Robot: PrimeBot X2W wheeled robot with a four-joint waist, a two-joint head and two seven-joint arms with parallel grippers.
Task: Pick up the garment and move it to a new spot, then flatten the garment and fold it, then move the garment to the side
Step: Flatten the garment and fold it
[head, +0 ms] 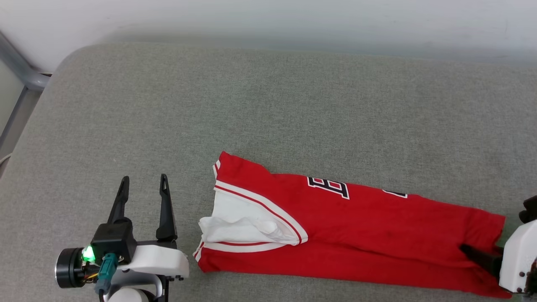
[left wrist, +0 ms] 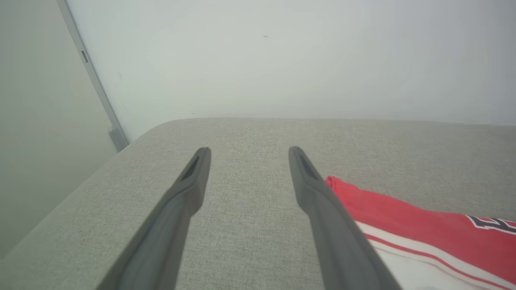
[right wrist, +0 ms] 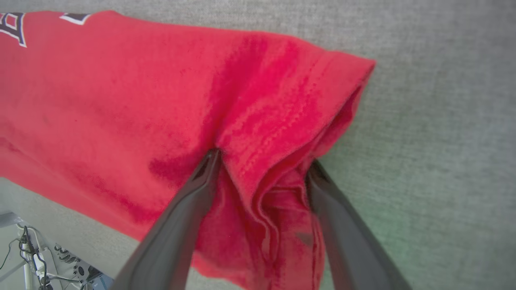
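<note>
The garment lies folded into a long band across the grey cushion, its white sleeve on top at the left end and dark lettering along the far edge. My left gripper is open over bare cushion just left of the sleeve end; the left wrist view shows the garment beside the gripper's right finger. My right gripper is open at the garment's right end, its fingers straddling a bunched fold of the red hem. In the head view one of its dark fingers rests on the cloth.
The grey cushion stretches wide behind the garment up to a pale wall. A grey metal frame stands past the cushion's left corner. Cables and gear sit below the cushion's near edge.
</note>
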